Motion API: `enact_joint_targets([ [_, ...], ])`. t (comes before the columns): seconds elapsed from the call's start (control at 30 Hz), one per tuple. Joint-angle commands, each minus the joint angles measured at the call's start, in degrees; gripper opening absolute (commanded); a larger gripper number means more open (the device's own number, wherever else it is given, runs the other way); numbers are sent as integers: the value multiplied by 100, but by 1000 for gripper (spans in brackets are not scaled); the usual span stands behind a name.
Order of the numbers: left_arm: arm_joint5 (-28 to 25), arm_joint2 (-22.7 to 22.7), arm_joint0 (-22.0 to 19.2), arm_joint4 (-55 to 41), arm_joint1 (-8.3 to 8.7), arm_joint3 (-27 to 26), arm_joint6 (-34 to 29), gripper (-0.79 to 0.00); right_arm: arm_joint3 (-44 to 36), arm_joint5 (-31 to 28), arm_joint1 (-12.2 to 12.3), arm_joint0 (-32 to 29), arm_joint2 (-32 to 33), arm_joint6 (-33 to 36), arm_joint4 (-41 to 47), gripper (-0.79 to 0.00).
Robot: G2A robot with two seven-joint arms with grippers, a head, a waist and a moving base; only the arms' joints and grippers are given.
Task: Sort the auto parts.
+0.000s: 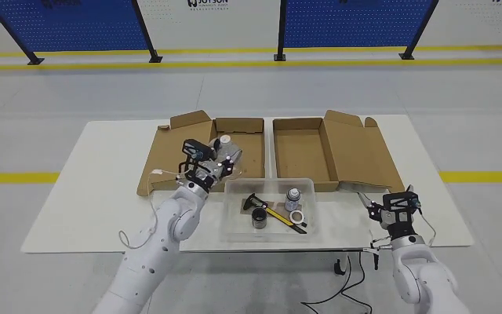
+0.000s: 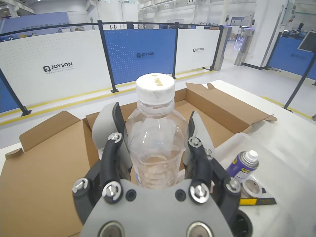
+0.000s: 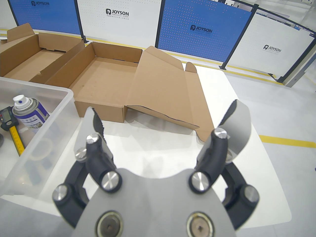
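My left gripper (image 2: pixel 155 124) is shut on a clear plastic bottle (image 2: pixel 155 144) with a white cap, held over the front of the left cardboard box (image 2: pixel 44 173). In the top view that gripper (image 1: pixel 218 161) and the bottle (image 1: pixel 226 146) hang above the left box (image 1: pixel 239 129). A clear plastic bin (image 1: pixel 235 224) in front holds a spray can (image 1: pixel 292 198), a caliper with a yellow scale (image 1: pixel 271 209), a dark cylinder (image 1: pixel 258 218) and a tape roll (image 1: pixel 297 217). My right gripper (image 3: pixel 164 117) stands open over the table right of the bin, also seen from above (image 1: pixel 392 206).
The right cardboard box (image 1: pixel 302 153) stands open with its lid flap (image 1: pixel 365 153) lying flat to the right. The white table (image 1: pixel 94 188) has free room at the far left and along the right edge. Blue and white fence panels stand beyond the table.
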Motion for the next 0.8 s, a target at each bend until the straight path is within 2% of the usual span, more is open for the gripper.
enact_joint_targets([
  [0.0, 194, 149, -166, -14, -66, 314, 70, -785, 0, 0, 0, 0, 0, 0, 0, 0],
  [0.3, 625, 735, -877, 146, -359, 1561, 535, -785, 0, 0, 0, 0, 0, 0, 0, 0],
  [0.37, 700, 873, -1066, 531, -397, 1827, 684, -785, 0, 0, 0, 0, 0, 0, 0, 0],
  [0.77, 528, 1117, -1577, 465, -640, 2466, 804, -785, 0, 0, 0, 0, 0, 0, 0, 0],
])
